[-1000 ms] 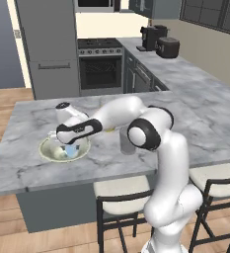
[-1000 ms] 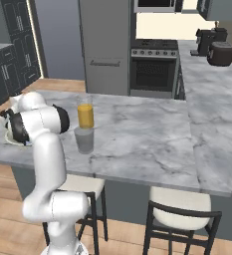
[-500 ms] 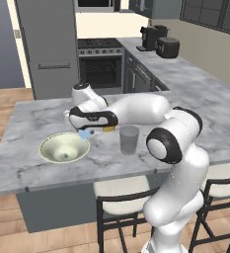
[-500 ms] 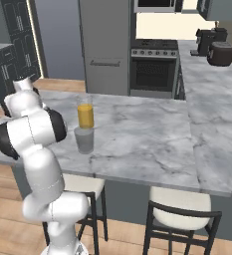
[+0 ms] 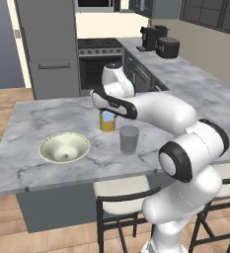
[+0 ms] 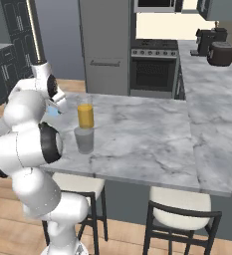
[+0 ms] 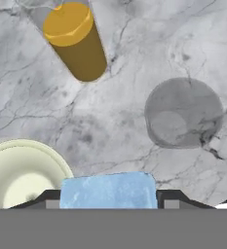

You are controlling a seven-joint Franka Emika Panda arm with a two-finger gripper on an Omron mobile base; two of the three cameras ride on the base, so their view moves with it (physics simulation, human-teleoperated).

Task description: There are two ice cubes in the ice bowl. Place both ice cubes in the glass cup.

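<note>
Carrying one ice cube (image 7: 108,190) right now: it sits at the bottom middle of the hand view, pinched between the two dark tips of the tool (image 7: 108,199), which is closed snugly on it with the cube filling the whole gap. In the right base view a bit of that light blue shows at the left of the frame, beside the arm.

Next out is the glass cup (image 7: 184,113), right of centre in the hand view and seen from above, so the tool is up over the tabletop (image 7: 134,58) but off to one side of the cup's mouth. The ice bowl (image 7: 22,172) is at the lower left. I can't make out a second cube in it; in the left base view the bowl (image 5: 64,147) just has a faint dark spot at the bottom.

My take on doing this bit well: slide across until the cup's opening is dead centre under the cube, come down close to the rim, then let go. Watch the taller orange drink (image 7: 76,41) in the upper left, which stands just beside the cup.
</note>
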